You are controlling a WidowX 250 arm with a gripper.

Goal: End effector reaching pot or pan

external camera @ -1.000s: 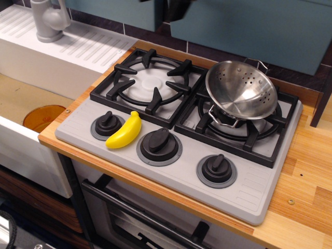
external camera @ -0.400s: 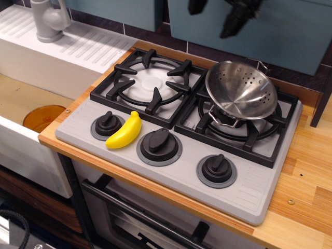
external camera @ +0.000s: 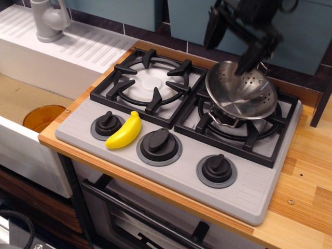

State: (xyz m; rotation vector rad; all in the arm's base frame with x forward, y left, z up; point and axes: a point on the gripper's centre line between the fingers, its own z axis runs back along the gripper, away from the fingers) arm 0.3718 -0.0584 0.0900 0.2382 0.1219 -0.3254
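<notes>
The shiny perforated steel pot [external camera: 241,97] sits tilted on the right burner of the toy stove, a wire handle at its front. My black gripper [external camera: 231,49] comes down from the top edge just above the pot's far rim. Its two fingers are spread apart and hold nothing; the left finger [external camera: 212,31] hangs outside the rim, the right finger [external camera: 250,57] over the pot's back inside edge. The image of the gripper is a little blurred.
A yellow toy banana [external camera: 125,131] lies by the left knob. Three black knobs [external camera: 160,143] line the stove's grey front panel. The left burner grate [external camera: 150,80] is bare. A white sink and tap [external camera: 49,21] stand at the left, teal cabinets behind.
The gripper has come down from the top edge and moved right, now just over the pot's far rim. The pot and banana have not moved.
</notes>
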